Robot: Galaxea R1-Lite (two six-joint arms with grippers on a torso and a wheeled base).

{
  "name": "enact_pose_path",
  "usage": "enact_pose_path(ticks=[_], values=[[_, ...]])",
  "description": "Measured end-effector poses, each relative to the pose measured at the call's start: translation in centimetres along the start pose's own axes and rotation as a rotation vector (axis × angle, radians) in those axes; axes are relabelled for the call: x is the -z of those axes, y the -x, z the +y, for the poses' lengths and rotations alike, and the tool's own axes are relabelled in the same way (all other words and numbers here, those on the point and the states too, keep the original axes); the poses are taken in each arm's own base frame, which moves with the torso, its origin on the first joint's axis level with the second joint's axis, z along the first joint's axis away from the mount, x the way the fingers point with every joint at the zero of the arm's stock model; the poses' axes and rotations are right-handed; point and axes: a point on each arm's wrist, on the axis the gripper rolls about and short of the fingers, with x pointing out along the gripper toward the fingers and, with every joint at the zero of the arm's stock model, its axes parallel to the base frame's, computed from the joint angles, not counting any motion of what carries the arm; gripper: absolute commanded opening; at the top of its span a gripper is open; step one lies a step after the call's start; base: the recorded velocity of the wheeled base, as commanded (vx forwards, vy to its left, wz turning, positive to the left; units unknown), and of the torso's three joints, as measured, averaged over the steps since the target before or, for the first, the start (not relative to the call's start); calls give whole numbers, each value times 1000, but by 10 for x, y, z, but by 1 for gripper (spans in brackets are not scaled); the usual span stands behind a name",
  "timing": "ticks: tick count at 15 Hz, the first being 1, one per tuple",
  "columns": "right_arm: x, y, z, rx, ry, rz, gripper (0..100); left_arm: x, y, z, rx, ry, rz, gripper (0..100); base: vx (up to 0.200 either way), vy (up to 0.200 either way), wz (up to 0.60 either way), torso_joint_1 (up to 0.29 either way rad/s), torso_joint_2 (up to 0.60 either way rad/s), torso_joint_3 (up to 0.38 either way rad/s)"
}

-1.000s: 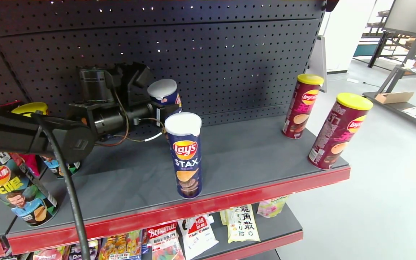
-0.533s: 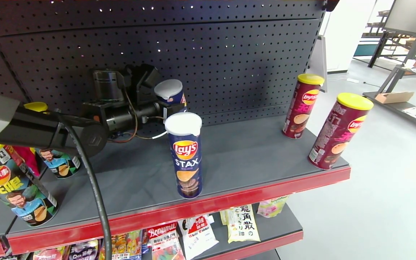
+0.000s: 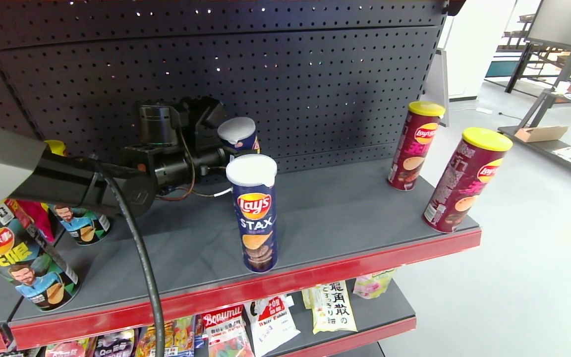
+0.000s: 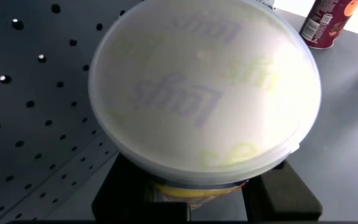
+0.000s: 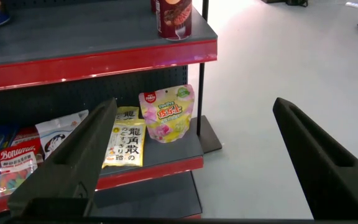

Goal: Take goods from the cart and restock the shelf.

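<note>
Since a second ago the left arm (image 3: 92,183) has slid toward the robot's right along the back of the shelf (image 3: 345,208). It has brought its white-lidded blue can (image 3: 236,131) in behind the front blue can (image 3: 256,218). The other cans have kept their places.

The shelf's grey deck with its red front lip is cut off at the left edge, and the dark pegboard (image 3: 315,74) rises behind it. The arm's black forearm and cable cross in front of the cans at the left. They mask part of a green-and-blue can (image 3: 23,263) with a cartoon man on its label, and much of a second such can (image 3: 82,223) farther back.

The left gripper (image 3: 226,151) is clamped on the white-lidded blue can. The front blue can hides that can's lower body, so whether its base touches the deck cannot be told. In the left wrist view its lid (image 4: 204,93) carries faint Lay's print, and dark fingers (image 4: 284,193) press in from both sides below it.

A rear maroon can (image 3: 414,146) stands upright near the pegboard, and a front maroon can (image 3: 466,181) stands at the shelf's right front corner; both have yellow lids. Every label carries a logo and lettering.

The right gripper (image 5: 194,109) hangs low before the lower tier, its fingers spread wide apart. Snack bags (image 5: 166,112) lie on that tier.
</note>
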Motion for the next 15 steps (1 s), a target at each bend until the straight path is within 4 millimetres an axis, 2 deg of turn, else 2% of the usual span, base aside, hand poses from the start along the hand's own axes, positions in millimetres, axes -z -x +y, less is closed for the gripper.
enact_pose_path(ticks=[13, 14, 15], values=[[0, 0, 0, 1, 0, -1, 100, 1, 1, 2, 44, 20, 35, 0, 0, 0, 0, 0, 0, 0], [0, 0, 0, 1, 0, -1, 100, 1, 1, 3, 44, 20, 34, 100, 0, 0, 0, 0, 0, 0], [0, 0, 0, 1, 0, -1, 100, 0, 1, 3, 45, 20, 34, 100, 0, 0, 0, 0, 0, 0]])
